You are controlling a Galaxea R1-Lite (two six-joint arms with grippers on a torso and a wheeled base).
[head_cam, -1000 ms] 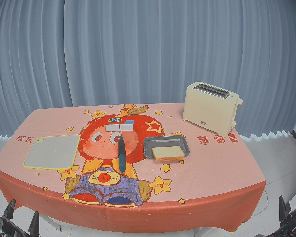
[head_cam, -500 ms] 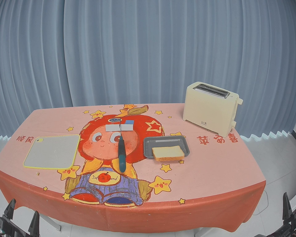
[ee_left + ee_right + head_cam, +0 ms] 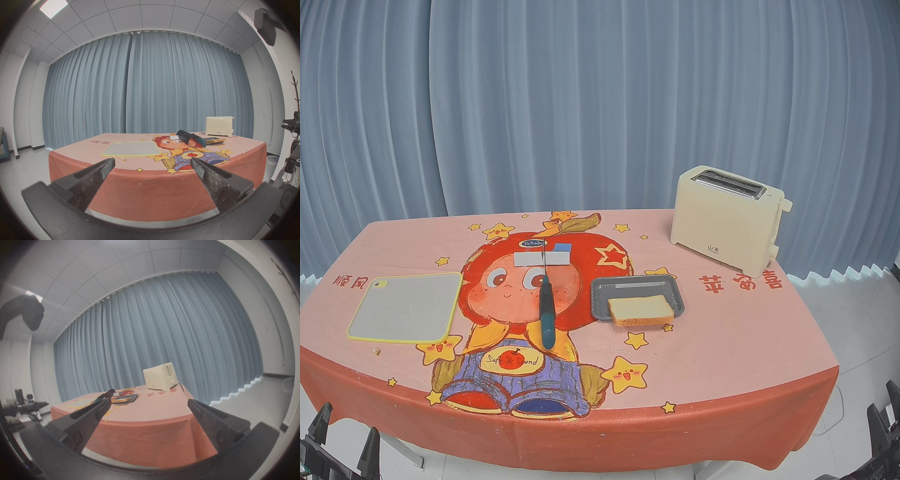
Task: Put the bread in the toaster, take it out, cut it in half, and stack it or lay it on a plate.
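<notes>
A slice of bread (image 3: 640, 310) lies at the front of a grey tray (image 3: 634, 284) right of the table's middle. The cream toaster (image 3: 728, 215) stands at the back right, slots up and empty. A teal-handled knife (image 3: 547, 312) lies at the centre, blade tip on a white rest (image 3: 542, 257). A grey cutting board (image 3: 406, 306) with a yellow rim sits at the left. My left gripper (image 3: 345, 432) hangs open just off the table's front left edge; in its wrist view the left gripper (image 3: 153, 165) holds nothing. My right gripper (image 3: 882, 400) is open off the front right corner, the right gripper (image 3: 149, 405) empty too.
The table (image 3: 737, 350) carries a pink cartoon cloth that hangs over the front edge. A blue curtain (image 3: 600, 106) closes off the back. Bare cloth lies in front of the tray and between the tray and toaster.
In the head view my right gripper has turned, and both its fingers now show at the picture's edge. The left gripper and everything on the table have stayed put.
</notes>
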